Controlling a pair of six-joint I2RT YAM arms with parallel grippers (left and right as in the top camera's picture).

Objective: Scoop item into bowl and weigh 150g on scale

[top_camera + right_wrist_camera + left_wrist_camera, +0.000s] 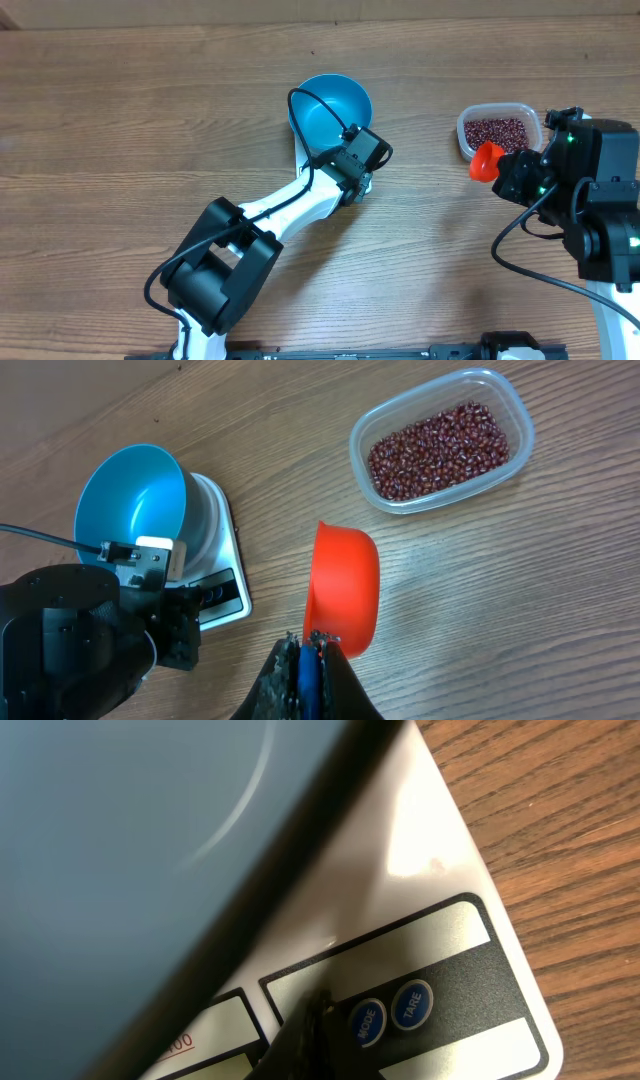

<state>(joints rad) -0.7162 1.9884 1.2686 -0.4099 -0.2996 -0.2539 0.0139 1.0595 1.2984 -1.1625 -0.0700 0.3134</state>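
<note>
- My right hand (312, 652) is clenched on the handle of an orange-red scoop (345, 585). The cup sticks out past my fingertips, raised above the bare desk (120, 120).
- The scoop hangs between the scale and the tub, well nearer the tub in the overhead view. I cannot tell from here whether anything lies in the cup.
- My left hand (312, 1028) is closed with nothing between the fingers. Its dark tip is down at the scale's front panel, just beside the blue MODE button (367, 1020), with the TARE button (411, 1003) one further along. Whether the tip actually presses on the panel, I cannot tell.
- The white scale (440, 900) lies flat on the desk, its front edge under my left wrist.
- The bright blue bowl (330, 105) sits upright on the scale — it covers most of the platform and overhangs the far side.
- Off to my right, well apart from the scale, stands a clear plastic tub (520, 420).
- The dark red beans (435, 448) all lie in that tub, a loose layer across its bottom.
</note>
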